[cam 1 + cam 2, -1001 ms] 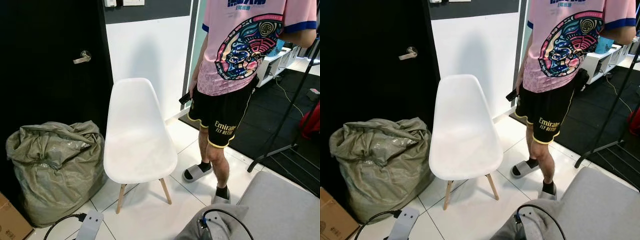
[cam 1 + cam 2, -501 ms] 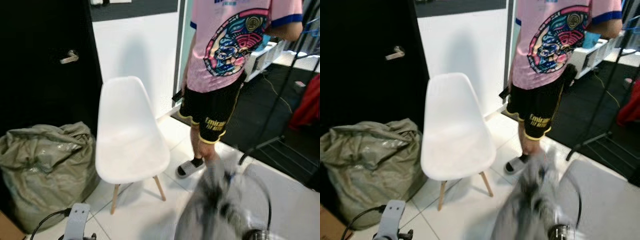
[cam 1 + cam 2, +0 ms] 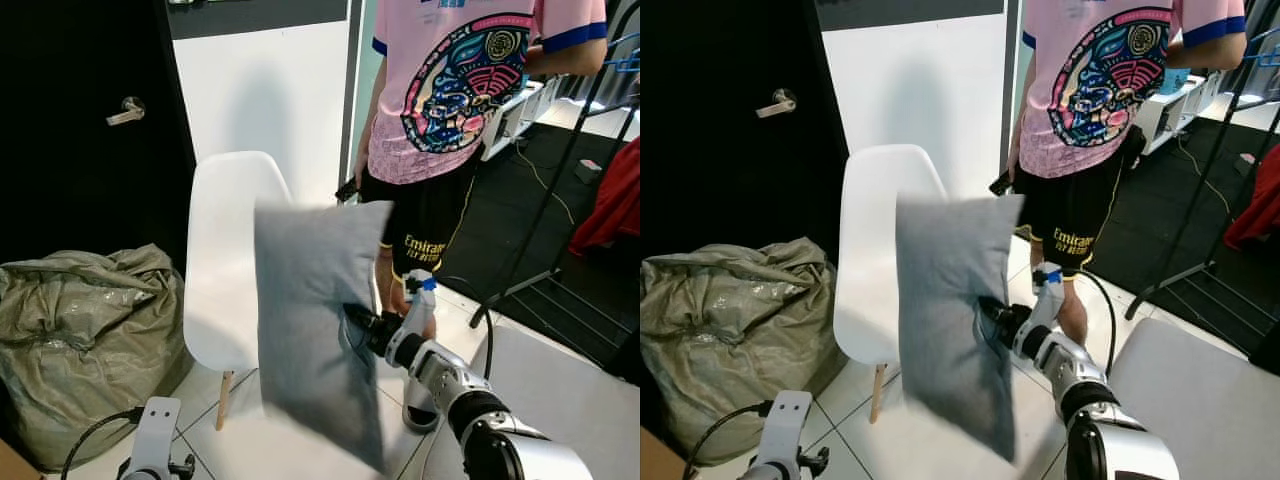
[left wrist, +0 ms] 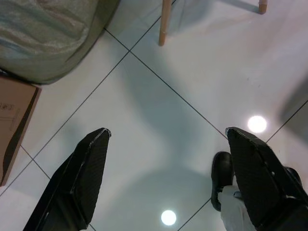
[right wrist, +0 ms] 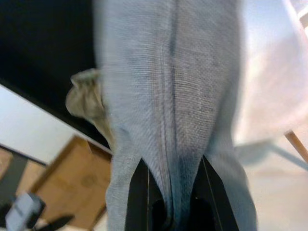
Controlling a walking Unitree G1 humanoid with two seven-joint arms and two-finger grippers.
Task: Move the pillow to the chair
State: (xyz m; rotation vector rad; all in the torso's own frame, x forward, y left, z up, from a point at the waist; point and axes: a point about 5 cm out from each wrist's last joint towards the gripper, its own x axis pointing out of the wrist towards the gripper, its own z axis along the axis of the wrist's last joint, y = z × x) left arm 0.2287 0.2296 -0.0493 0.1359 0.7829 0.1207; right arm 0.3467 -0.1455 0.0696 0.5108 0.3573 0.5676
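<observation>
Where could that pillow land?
The white chair seat is bare, bordered by the green sack and the person. Crowded middle: right gripper holds the grey pillow before it. Left gripper hangs open above bare tiles.

chair [image 3: 225,270] seat is wide open, but a person [image 3: 450,120] stands right beside it, stuffed sack [image 3: 85,340] crowding the other side.

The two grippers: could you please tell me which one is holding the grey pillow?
The right gripper: it is pinched shut on the grey pillow, held up before the white chair. The left gripper hangs open over the tiled floor.
</observation>
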